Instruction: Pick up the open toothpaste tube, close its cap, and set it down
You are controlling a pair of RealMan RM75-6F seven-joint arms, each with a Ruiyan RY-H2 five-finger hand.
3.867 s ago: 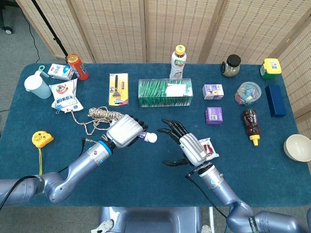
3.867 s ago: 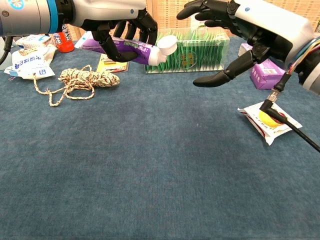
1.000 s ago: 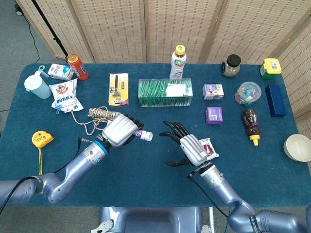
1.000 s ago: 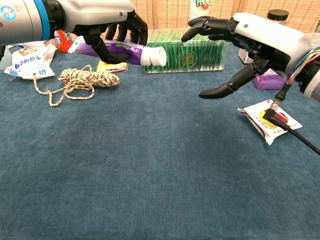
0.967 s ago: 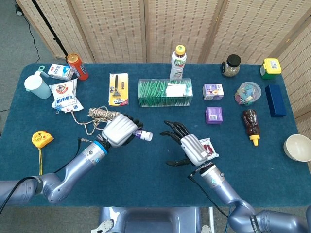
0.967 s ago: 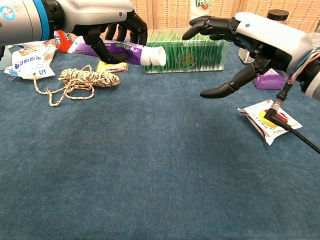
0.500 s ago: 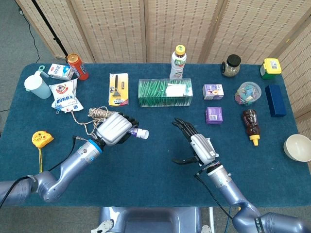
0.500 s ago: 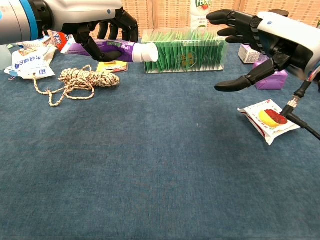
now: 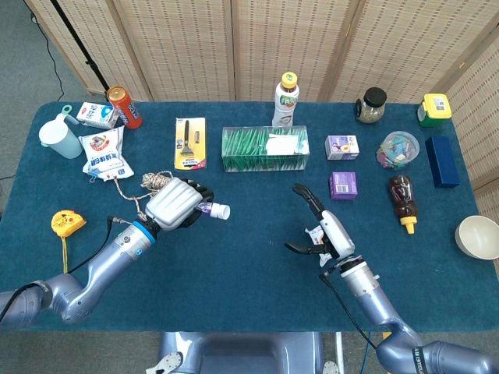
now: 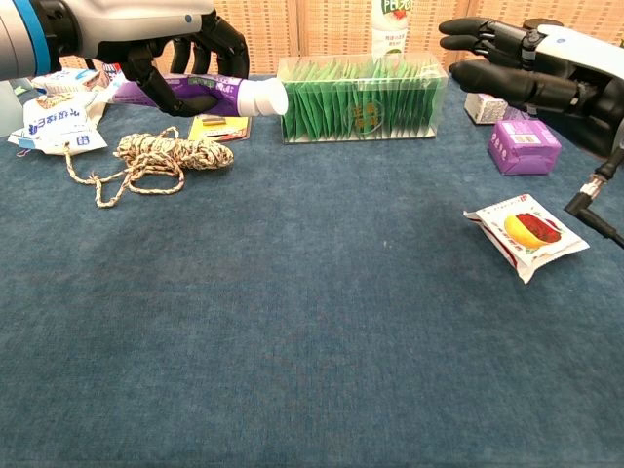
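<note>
My left hand (image 9: 173, 204) (image 10: 166, 44) grips a purple toothpaste tube (image 10: 190, 95) lying roughly level above the table, white cap (image 10: 261, 97) pointing right; the cap looks closed. In the head view only the cap end (image 9: 219, 210) shows past the hand. My right hand (image 9: 325, 232) (image 10: 531, 70) is open, fingers stretched out, holding nothing, well to the right of the tube and above a small snack packet (image 10: 526, 232).
A coil of rope (image 9: 160, 183) lies just beside my left hand. A clear box of green sachets (image 9: 265, 148), a razor pack (image 9: 189, 142), a drink bottle (image 9: 286, 99), two purple boxes (image 9: 343, 185), a sauce bottle (image 9: 403, 199) and a bowl (image 9: 477, 236) stand around the blue table.
My left hand has carried the tube leftward, away from the centre. My right hand has drawn back to the right and straightened its fingers. The cap, open 3.9 s ago, now looks closed.
</note>
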